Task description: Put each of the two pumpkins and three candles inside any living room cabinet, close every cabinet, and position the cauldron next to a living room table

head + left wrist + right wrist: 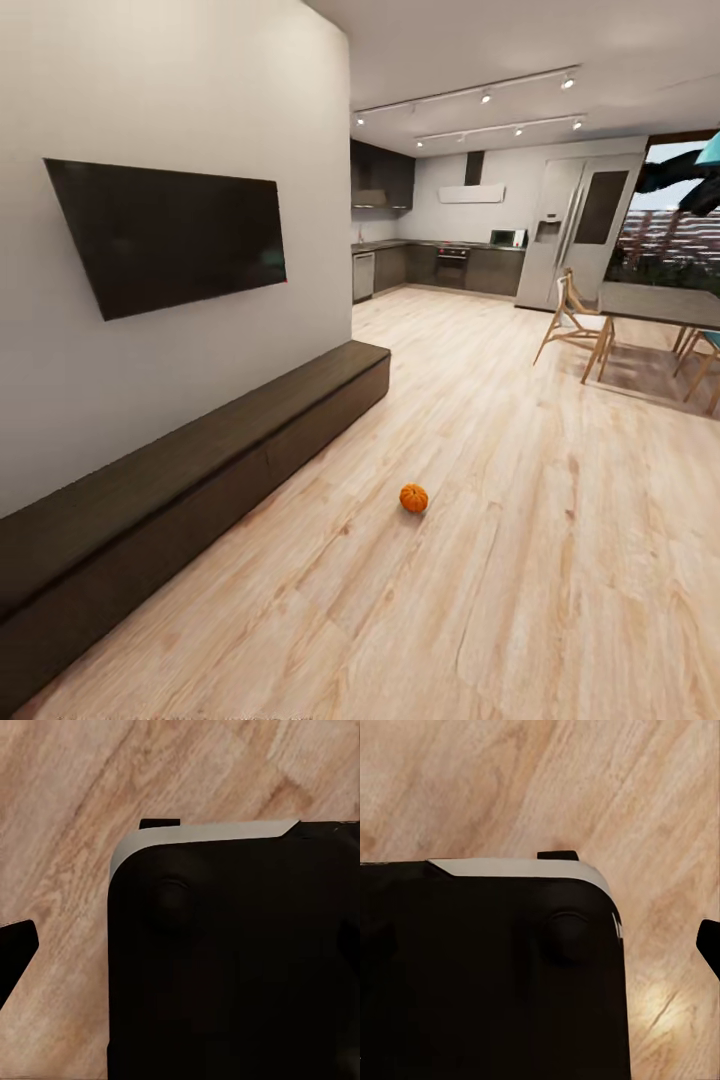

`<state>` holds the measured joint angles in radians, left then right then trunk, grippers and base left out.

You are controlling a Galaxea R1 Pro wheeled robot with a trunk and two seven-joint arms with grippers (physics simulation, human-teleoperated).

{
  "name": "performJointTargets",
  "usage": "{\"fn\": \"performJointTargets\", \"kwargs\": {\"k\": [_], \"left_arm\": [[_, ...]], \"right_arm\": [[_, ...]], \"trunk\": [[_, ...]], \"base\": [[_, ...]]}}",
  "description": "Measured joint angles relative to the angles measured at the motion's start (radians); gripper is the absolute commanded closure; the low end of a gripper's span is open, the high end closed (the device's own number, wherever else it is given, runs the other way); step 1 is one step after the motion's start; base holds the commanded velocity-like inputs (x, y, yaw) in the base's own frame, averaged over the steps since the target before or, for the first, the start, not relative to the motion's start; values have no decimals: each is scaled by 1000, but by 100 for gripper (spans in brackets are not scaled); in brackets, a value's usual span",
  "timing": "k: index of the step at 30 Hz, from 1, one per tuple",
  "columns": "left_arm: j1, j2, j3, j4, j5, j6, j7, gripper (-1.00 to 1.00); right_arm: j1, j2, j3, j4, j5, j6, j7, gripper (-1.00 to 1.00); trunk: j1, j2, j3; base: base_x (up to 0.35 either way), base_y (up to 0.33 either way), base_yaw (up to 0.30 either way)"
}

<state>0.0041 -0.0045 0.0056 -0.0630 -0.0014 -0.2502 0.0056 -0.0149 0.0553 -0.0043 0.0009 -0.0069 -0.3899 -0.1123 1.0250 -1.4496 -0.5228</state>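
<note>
Orange pumpkin (414, 497) on wood floor (520, 560)

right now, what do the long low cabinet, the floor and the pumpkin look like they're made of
The cabinet looks like dark-brown wood with a matte finish; faint grain shows along its top. The floor looks like light wood plank or laminate, with visible board seams, grain and a slight sheen. The pumpkin is bright orange and ribbed; real or plastic, I cannot tell.

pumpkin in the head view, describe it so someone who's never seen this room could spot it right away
Start at the long, low dark-brown cabinet running along the wall under the black TV. On the bare wooden floor in front of it, apart from the cabinet, sits the pumpkin. It is small, round, ribbed, and the only bright-orange thing around.
</note>
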Motion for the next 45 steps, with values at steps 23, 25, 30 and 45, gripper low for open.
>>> {"fn": "performJointTargets", "kwargs": {"k": [23,25,30,45], "left_arm": [[0,0,1,0,2,0,0,-100],[0,-3,1,0,3,0,0,-100],[0,-11,6,-1,5,0,-5,-100],[-7,-44,-1,-35,-3,1,-11,-100]], "right_arm": [[0,1,1,0,0,-1,0,-100],[0,1,1,0,1,-1,0,-100],[0,0,4,2,7,15,-1,-100],[0,1,4,-15,3,59,-6,-100]], "trunk": [[0,0,0],[0,0,0],[0,0,0],[0,0,-9]], "base": [[0,0,255],[0,0,255],[0,0,257],[0,-146,270]]}}
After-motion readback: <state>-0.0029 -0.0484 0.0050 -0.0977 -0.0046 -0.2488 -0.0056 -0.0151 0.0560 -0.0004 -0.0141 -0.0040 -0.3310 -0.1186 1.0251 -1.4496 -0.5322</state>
